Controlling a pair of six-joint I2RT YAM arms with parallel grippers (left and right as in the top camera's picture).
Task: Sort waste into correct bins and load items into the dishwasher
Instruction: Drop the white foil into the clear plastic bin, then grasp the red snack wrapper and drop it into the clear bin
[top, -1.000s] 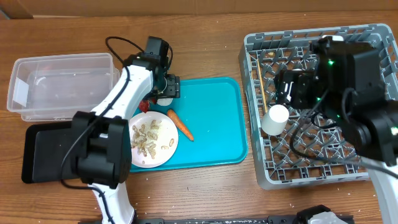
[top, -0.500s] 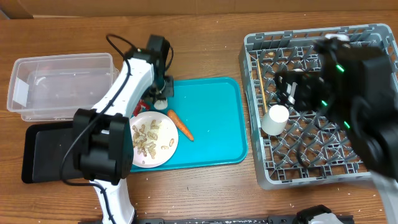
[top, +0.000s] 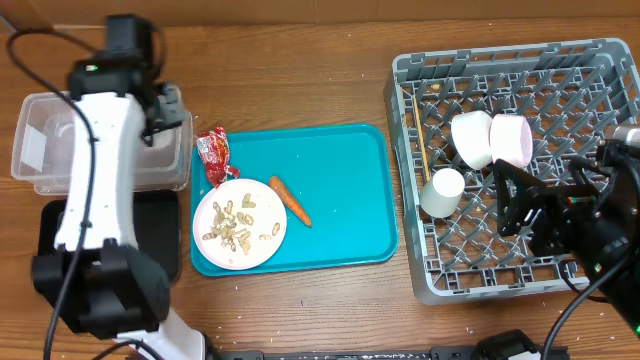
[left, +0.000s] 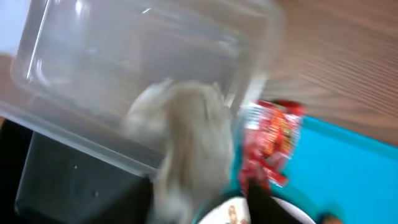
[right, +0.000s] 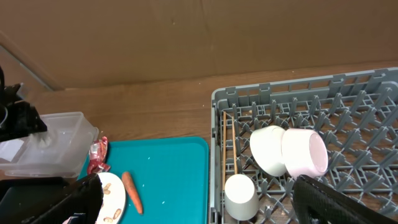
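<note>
Two white bowls (top: 488, 140) are seen tipped on their sides among the pegs of the grey dish rack (top: 600, 60). The small cup (top: 442, 190) is stood just below and left of them, and the chopsticks (top: 424, 130) are laid along the rack's left side. This placing suggests that loading is largely done. The plate (top: 240, 222) lies at lower left of the teal tray (top: 350, 190), probably because peanut shells (top: 232, 220) are heaped on it.

The right gripper (right: 198, 199) is held wide over the lower part of the rack, with nothing between its fingers. The left gripper (top: 165, 104) is placed above the right end of the clear tub (top: 60, 120) at upper left, presumably for a drop. What is judged to be the paper ball (left: 180, 124), only a blurred pale mass in the left wrist view, is seen close under that gripper, over the tub's wall. Whether it is gripped or loose cannot be told. The red wrapper (top: 213, 155) and the carrot (top: 289, 200) are found on the tray, apart from both grippers.
</note>
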